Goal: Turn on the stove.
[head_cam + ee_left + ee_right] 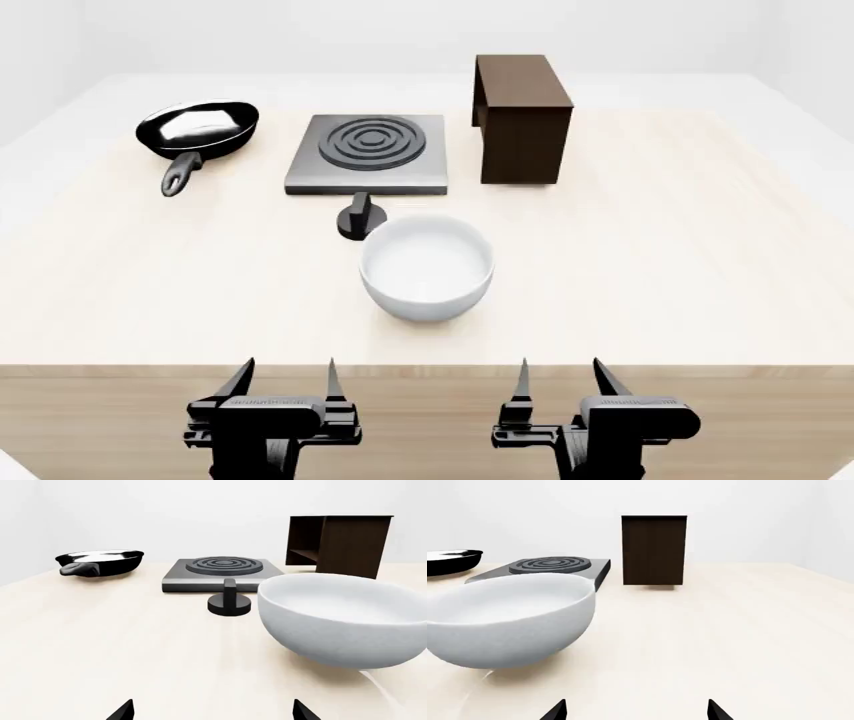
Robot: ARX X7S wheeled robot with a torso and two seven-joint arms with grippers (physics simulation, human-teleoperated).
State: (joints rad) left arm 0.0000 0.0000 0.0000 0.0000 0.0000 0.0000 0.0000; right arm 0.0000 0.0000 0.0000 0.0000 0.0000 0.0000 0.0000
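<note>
The stove is a flat grey hotplate with black ring coils, at the table's far middle. Its small black knob stands apart, just in front of it. Both show in the left wrist view: stove, knob. The right wrist view shows the stove behind the bowl; the knob is hidden there. My left gripper and right gripper are open and empty at the table's near edge, far from the knob. Only the fingertips show in the wrist views.
A white bowl sits between my grippers and the knob, close to it. A black frying pan lies at the far left. A dark brown box-like shelf stands right of the stove. The table is light wood.
</note>
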